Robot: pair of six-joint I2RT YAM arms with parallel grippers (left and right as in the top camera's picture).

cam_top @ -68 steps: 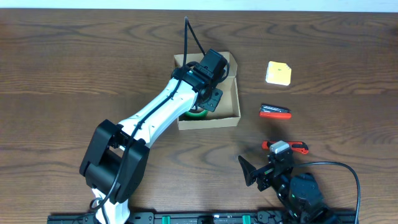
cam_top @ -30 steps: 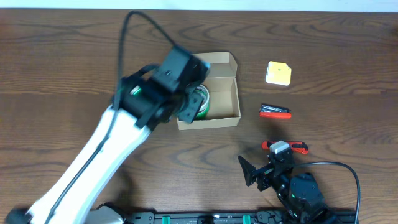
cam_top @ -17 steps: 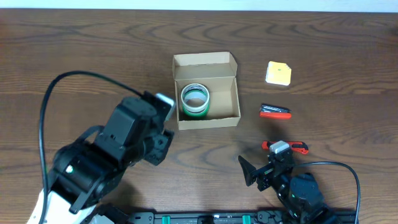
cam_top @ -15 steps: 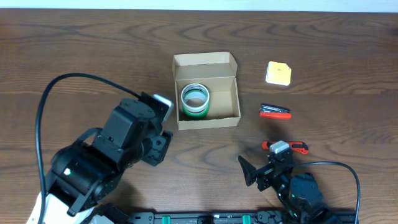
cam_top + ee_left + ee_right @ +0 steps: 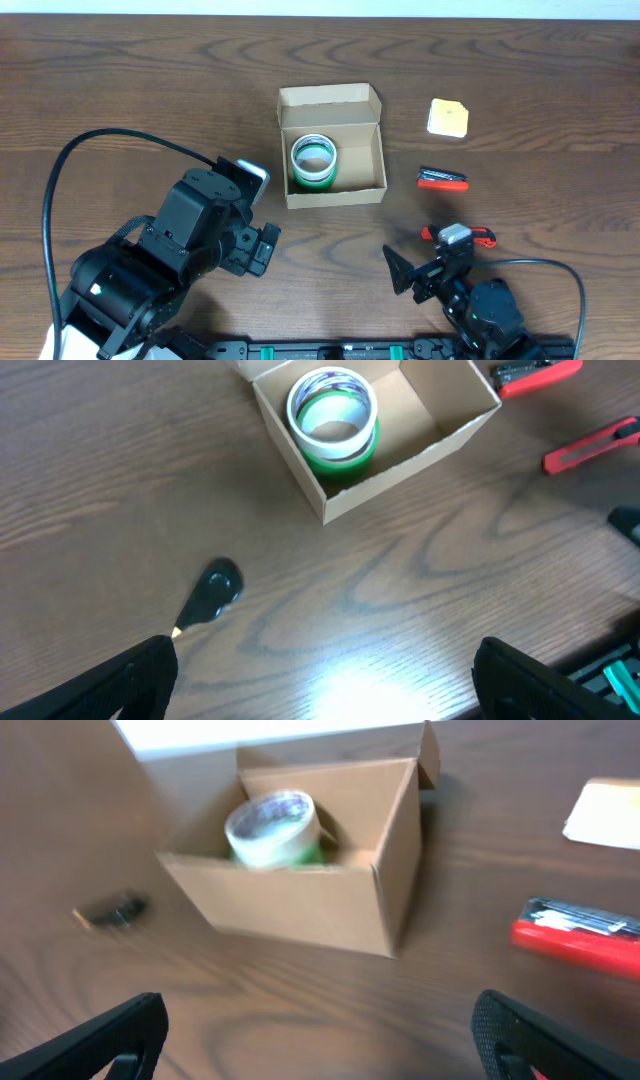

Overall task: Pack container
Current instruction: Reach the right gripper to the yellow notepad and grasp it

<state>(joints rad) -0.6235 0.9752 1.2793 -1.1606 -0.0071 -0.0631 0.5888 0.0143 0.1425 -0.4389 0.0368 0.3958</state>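
Note:
The container [image 5: 365, 165] is a small tan cardboard box, open, its flap lid [image 5: 330, 97] folded back. A green tape roll [image 5: 313, 160] lies in its left half; the right half is bare. My left gripper [image 5: 258, 243] is open and holds nothing, down-left of the box, which shows near the top of the left wrist view [image 5: 400, 460] with the roll [image 5: 332, 415] in it. My right gripper [image 5: 430, 262] is open over bare wood near the front edge. In the right wrist view, the box [image 5: 300, 910] and roll [image 5: 270, 825] lie ahead of it.
Right of the box lie a yellow-white pad [image 5: 447, 117], a red and black tool [image 5: 442, 180] and a red cutter [image 5: 470, 236] close to my right gripper. A small dark object [image 5: 215, 588] lies on the wood between my left gripper and the box.
My left gripper has opened and pulled back from the box to the lower left. The green tape roll stays in the box. The right arm has barely moved.

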